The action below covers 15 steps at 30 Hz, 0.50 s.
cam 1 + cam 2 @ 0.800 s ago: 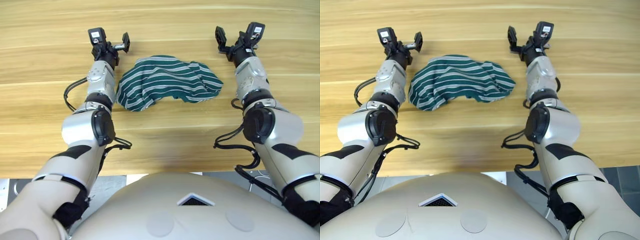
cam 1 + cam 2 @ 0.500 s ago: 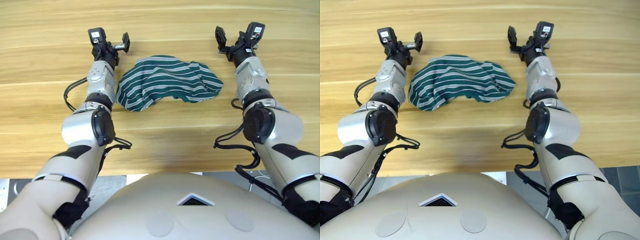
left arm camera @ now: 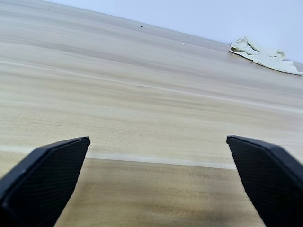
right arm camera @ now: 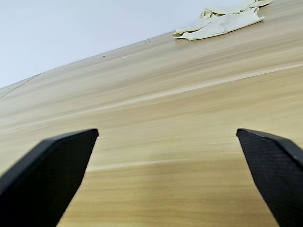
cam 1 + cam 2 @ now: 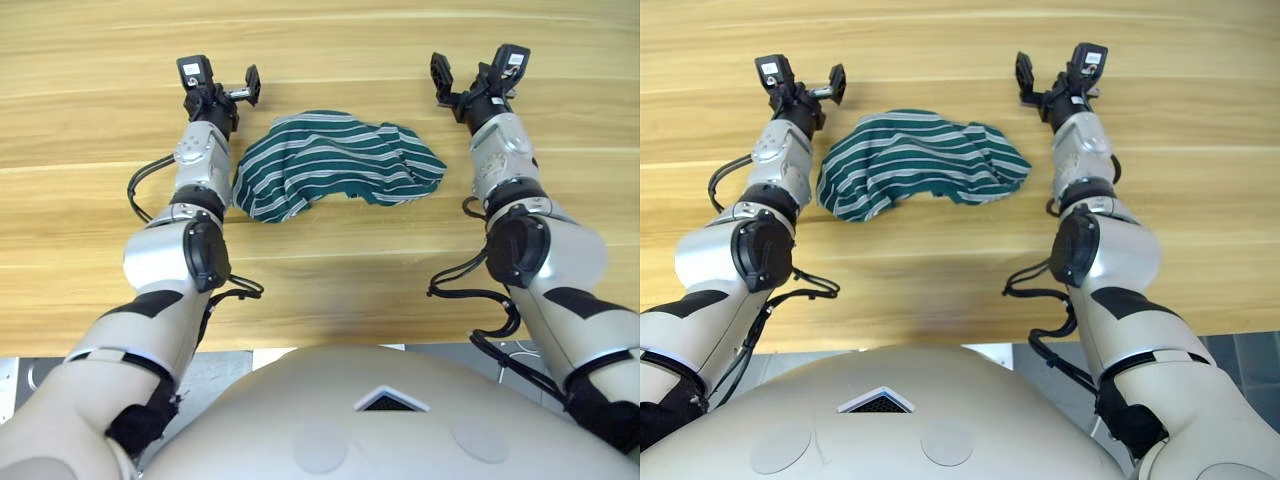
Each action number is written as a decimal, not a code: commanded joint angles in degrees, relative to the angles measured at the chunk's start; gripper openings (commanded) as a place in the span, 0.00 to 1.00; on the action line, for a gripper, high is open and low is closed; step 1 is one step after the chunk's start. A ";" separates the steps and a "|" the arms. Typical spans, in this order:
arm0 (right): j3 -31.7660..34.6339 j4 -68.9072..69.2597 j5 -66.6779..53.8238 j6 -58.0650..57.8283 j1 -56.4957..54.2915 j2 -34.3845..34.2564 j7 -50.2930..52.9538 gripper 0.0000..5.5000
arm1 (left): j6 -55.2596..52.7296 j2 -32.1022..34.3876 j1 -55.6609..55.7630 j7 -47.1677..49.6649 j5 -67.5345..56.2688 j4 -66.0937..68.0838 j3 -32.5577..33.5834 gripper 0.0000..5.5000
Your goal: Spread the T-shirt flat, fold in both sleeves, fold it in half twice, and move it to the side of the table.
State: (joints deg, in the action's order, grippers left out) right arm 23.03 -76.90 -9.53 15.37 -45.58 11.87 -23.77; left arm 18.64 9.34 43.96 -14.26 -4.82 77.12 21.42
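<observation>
Stillness since a moment ago: crumpled green, white-striped fabric T-shirt (image 5: 335, 162) on pale wooden table (image 5: 320, 285) between left gripper (image 5: 222, 80) and right gripper (image 5: 474, 68) (both parted wide, empty); spreading yet to start.

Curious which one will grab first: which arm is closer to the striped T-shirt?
Left. The left arm lies right beside the T-shirt's edge; a strip of bare table separates the right arm from it.
</observation>
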 commanded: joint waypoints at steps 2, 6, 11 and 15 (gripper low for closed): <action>-0.16 0.29 0.38 0.49 -0.02 0.42 0.23 0.98 | 0.39 -0.15 0.63 -0.33 0.18 -0.19 -0.40 0.98; -0.20 0.30 0.41 0.53 -0.01 0.42 0.21 0.98 | 0.51 -0.13 0.59 -0.35 0.15 -0.23 -0.49 0.98; -0.30 0.31 0.49 0.60 -0.01 0.42 0.22 0.98 | 0.57 -0.11 0.58 -0.37 0.14 -0.23 -0.53 0.98; -0.38 0.30 0.56 0.66 -0.01 0.51 0.27 0.98 | 0.56 -0.16 0.68 -0.26 0.26 -0.20 -0.67 0.98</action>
State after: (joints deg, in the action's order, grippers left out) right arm 22.92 -76.89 -9.51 15.49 -45.58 11.91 -23.77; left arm 18.68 9.26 43.96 -14.26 -4.78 77.12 21.04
